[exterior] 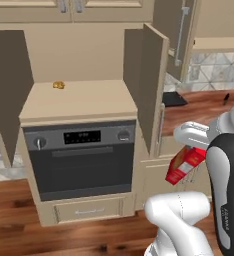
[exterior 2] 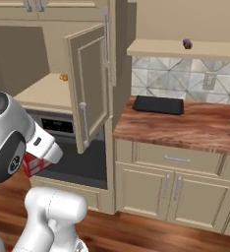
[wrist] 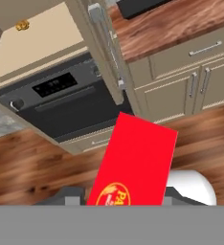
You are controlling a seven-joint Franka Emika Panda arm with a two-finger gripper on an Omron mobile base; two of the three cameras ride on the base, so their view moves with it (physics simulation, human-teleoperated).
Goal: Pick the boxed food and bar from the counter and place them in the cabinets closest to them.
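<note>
My gripper point(exterior: 191, 146) is shut on the boxed food point(exterior: 184, 165), a red box held tilted in the air, low in front of the beige drawers right of the oven. In the hand view the boxed food point(wrist: 135, 160) rises between the fingertips, its yellow print at the bottom. From the right its corner point(exterior 2: 35, 165) peeks out under my arm. The cabinet point(exterior: 79, 102) above the oven stands open with a tan shelf. The wood-grain counter point(exterior 2: 186, 129) lies to the right. A small dark purple thing point(exterior 2: 187, 44) sits on the wall shelf; whether it is the bar I cannot tell.
The cabinet's open right door point(exterior: 148, 85) juts out between the shelf and the counter. A small orange item point(exterior: 58, 85) lies at the shelf's back. The black oven point(exterior: 81, 160) is below. A flat black tray point(exterior 2: 158, 104) and a thin dark object point(exterior: 226, 98) lie on the counter.
</note>
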